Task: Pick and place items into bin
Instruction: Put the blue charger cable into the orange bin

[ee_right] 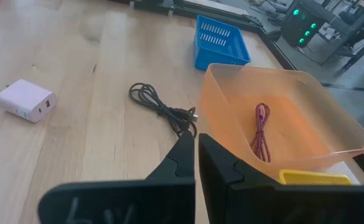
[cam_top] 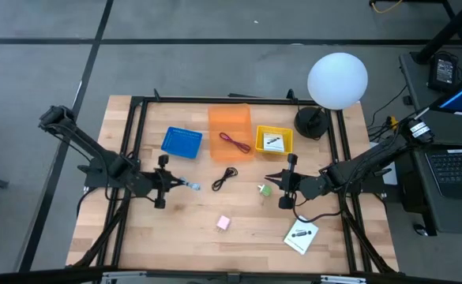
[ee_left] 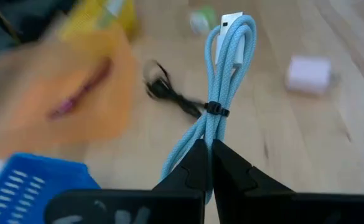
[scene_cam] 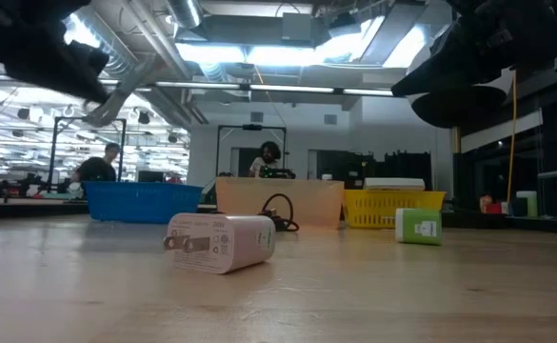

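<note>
Inside, the translucent orange plastic bin [ee_right: 281, 118] holds a coiled reddish cable [ee_right: 261, 132]; the yellow basket [cam_top: 274, 140] holds a white card [cam_top: 273, 142]; the left pincer [ee_left: 208, 158] pinches a light-blue braided cable [ee_left: 222, 81]; the right pincer [ee_right: 197, 149] is pressed together, empty.

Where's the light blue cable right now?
In the high view the light blue cable sits left of centre, pinched in the left tool, just below the blue bin and left of the black cable.

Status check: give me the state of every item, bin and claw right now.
Light blue cable: bundled, held by left claw.
Right claw: shut, empty.
Black cable: coiled, loose on table.
Reddish cable: in orange bin.
Pink charger: on its side.
Green piece: on table.
Blue bin: empty.
</note>
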You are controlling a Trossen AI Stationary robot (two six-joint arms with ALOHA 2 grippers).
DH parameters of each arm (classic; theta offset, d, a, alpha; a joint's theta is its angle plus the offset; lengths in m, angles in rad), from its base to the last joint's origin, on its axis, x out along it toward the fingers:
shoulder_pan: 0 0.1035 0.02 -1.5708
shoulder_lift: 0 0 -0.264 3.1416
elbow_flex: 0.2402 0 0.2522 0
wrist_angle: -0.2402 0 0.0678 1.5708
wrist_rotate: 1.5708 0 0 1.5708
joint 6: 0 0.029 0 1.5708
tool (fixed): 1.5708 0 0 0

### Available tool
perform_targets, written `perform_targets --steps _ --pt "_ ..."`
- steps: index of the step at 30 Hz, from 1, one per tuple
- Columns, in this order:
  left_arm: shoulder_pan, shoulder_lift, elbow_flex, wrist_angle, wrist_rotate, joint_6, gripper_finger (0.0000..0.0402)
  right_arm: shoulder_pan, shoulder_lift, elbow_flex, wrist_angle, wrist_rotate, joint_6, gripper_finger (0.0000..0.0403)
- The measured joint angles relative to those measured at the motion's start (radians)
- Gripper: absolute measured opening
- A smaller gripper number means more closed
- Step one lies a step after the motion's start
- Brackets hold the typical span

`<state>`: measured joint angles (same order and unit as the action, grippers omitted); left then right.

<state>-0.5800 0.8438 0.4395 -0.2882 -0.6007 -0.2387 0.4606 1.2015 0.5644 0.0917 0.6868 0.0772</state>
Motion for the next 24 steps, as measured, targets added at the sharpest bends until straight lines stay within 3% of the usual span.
perform_targets --steps 10,14,24 --pt "0.0 -0.116 -0.167 0.302 -0.042 0.122 0.0004 0.0 0.0 0.0 0.0 0.0 0.0 0.0005" --pt "0.016 -0.128 -0.232 0.443 -0.107 0.144 0.0004 0.0 0.0 0.0 0.001 0.0 0.0 0.0005" --pt "0.108 -0.129 -0.312 0.704 -0.043 0.266 0.0004 0.0 0.0 0.0 0.008 0.0 -0.007 0.0005"
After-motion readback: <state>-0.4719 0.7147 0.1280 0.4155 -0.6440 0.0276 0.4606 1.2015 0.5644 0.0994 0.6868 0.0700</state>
